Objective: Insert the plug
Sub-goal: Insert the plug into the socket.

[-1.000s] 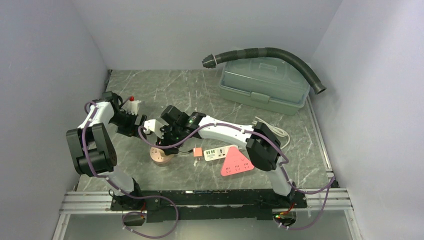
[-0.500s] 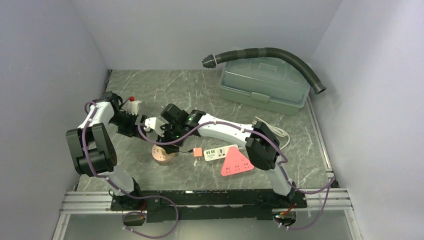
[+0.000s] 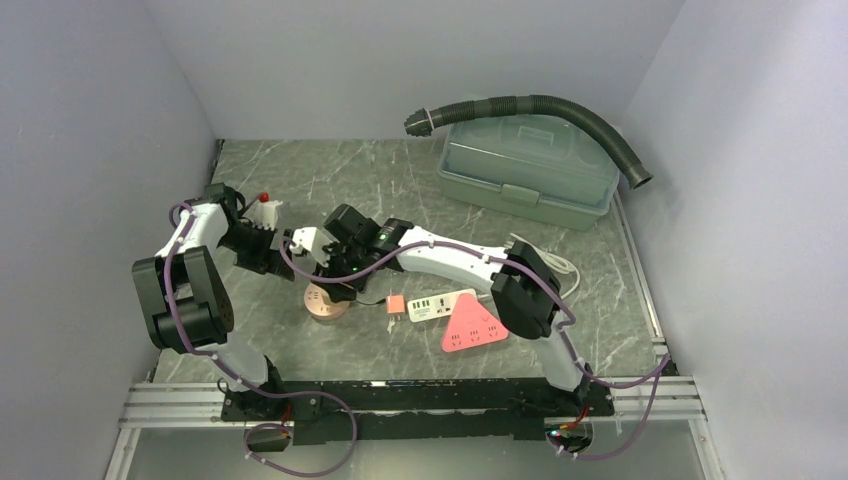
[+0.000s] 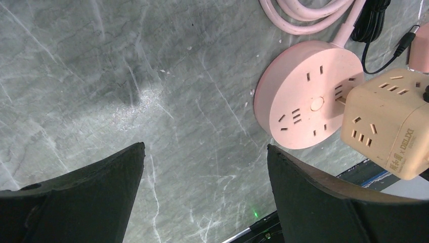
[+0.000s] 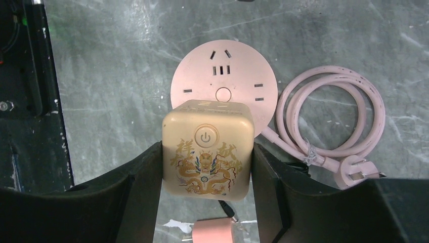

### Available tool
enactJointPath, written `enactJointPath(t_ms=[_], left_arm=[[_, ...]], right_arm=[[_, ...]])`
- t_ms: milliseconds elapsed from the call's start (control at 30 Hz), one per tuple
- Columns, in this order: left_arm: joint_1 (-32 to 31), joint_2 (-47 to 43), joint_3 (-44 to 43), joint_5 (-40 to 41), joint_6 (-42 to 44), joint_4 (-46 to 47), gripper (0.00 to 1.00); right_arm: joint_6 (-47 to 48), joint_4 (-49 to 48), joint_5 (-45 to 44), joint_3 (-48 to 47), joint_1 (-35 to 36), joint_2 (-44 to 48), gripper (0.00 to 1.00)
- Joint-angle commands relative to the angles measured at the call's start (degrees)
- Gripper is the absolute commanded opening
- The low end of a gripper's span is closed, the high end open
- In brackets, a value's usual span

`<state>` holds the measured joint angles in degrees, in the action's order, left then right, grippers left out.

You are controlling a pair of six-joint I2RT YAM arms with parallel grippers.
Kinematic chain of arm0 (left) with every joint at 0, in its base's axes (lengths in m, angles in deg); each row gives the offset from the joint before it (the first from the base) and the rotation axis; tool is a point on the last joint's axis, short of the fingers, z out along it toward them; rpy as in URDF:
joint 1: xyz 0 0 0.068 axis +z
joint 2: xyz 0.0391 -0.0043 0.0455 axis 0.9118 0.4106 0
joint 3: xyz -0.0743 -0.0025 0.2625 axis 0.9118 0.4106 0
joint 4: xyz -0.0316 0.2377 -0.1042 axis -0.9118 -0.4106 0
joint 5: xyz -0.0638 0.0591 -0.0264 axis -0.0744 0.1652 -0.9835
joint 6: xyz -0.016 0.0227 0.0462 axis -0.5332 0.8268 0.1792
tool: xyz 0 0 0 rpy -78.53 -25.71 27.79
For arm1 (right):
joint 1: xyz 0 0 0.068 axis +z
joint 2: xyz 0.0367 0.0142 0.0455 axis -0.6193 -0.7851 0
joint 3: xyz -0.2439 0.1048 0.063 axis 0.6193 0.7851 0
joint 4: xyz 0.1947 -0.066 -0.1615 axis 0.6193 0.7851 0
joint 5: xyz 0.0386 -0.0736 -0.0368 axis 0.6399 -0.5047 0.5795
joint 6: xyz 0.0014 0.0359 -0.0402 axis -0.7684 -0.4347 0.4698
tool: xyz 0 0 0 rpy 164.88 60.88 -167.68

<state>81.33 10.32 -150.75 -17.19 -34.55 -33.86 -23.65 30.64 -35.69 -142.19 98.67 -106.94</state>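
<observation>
My right gripper (image 5: 207,152) is shut on a beige cube plug (image 5: 207,147) with a gold dragon print and a power button. It holds the cube just above the round pink socket (image 5: 222,76), over its right edge. In the left wrist view the cube (image 4: 389,126) is tilted, with a metal prong at the face of the socket (image 4: 308,96). My left gripper (image 4: 205,147) is open and empty, over bare table left of the socket. In the top view the socket (image 3: 322,303) lies under the right gripper (image 3: 335,275), with the left gripper (image 3: 265,250) beside it.
A coiled pink cable (image 5: 329,116) lies behind the socket. A small pink adapter (image 3: 396,304), a white power strip (image 3: 440,303) and a pink triangular strip (image 3: 472,328) lie at front centre. A green box (image 3: 525,170) with a black hose (image 3: 560,108) stands at back right.
My right gripper with the cube has shifted slightly back over the round socket. The left arm has barely moved.
</observation>
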Motion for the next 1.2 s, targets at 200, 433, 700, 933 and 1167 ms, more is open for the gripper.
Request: enactJointPath(t_ms=[200, 433, 700, 933, 1167], left_arm=[[0.33, -1.61, -0.57, -1.62, 0.72, -0.93, 0.95], [0.29, -1.09, -0.73, -3.11, 1.39, -1.75, 0.89], [0.33, -0.09, -2.57, -4.69, 1.59, -3.32, 0.84], [0.28, -0.23, -4.04, -5.35, 2.52, -5.7, 0.84], [0.33, 0.48, -3.68, -5.23, 2.83, -6.18, 0.83]], right_arm=[[-1.63, -7.23, 0.03, 2.82, -0.64, 2.62, 0.0], [-3.38, -3.7, 2.33, -1.25, -0.61, -0.17, 0.0], [-4.82, -5.43, 1.23, -1.92, -0.72, 3.09, 0.0], [-5.03, -7.14, 1.81, -2.39, -1.47, 5.59, 0.0], [-3.99, -8.3, 4.0, 0.13, -3.29, 6.77, 0.0]])
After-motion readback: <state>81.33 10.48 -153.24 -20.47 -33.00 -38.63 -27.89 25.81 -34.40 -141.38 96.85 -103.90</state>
